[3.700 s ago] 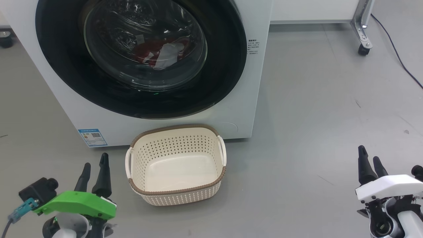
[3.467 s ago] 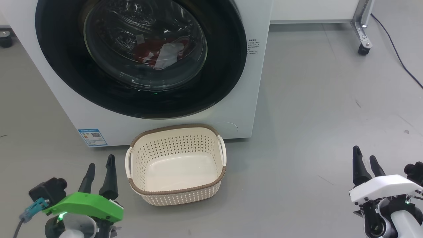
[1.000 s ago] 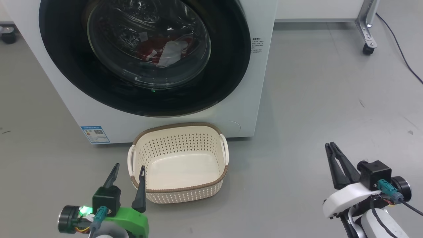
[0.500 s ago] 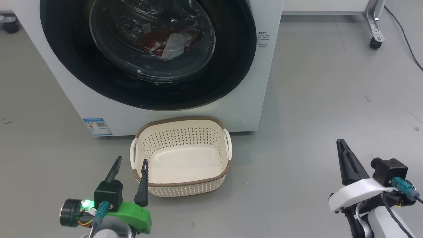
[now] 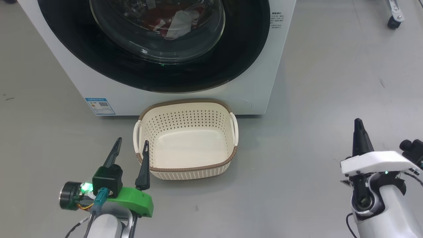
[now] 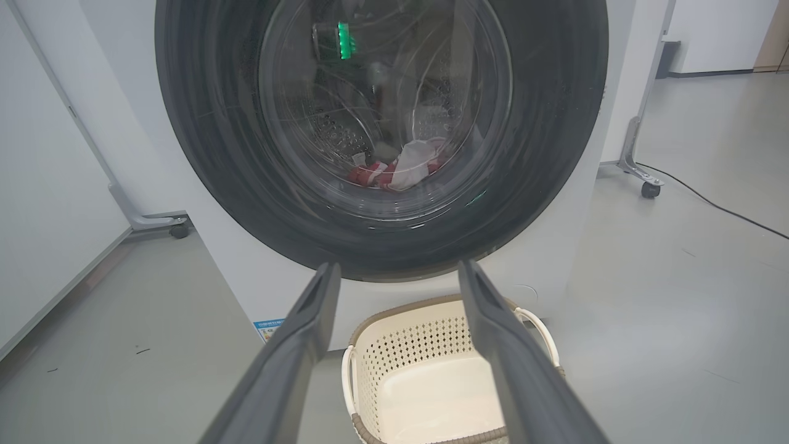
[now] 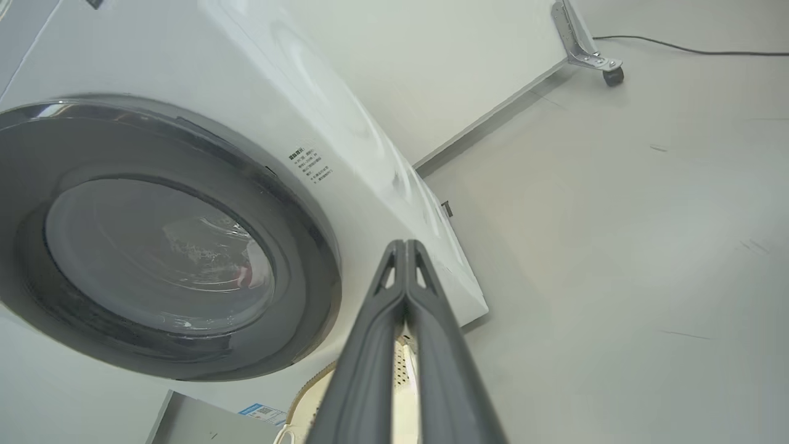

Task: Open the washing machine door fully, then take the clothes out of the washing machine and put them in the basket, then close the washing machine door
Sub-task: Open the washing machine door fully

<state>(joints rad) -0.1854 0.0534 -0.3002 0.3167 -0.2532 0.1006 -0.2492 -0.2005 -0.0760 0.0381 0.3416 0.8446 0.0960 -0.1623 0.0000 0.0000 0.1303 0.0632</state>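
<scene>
The white washing machine (image 5: 257, 82) stands ahead with its round black door (image 5: 244, 49) closed flat against the front. Through the glass I see red clothes with a white piece (image 5: 180, 19) lying in the drum, also the clothes (image 6: 400, 172) in the left wrist view. The cream basket (image 5: 186, 167) sits on the floor just before the machine, with nothing in it. My left gripper (image 5: 131, 145) hovers open by the basket's left handle. My right gripper (image 5: 357, 123) is low at the right, shut on nothing, its fingers (image 7: 404, 259) pressed together.
Grey floor spreads to the right of the machine. A wheeled metal frame leg (image 5: 393, 16) stands at the far right, with a black cable (image 7: 678, 52) along the floor. A blue label (image 5: 100, 105) marks the machine's lower left corner.
The head camera has tilted, so the machine and basket sit higher in view. My right gripper's fingers have come together and the right wrist has turned. My left gripper has stayed open.
</scene>
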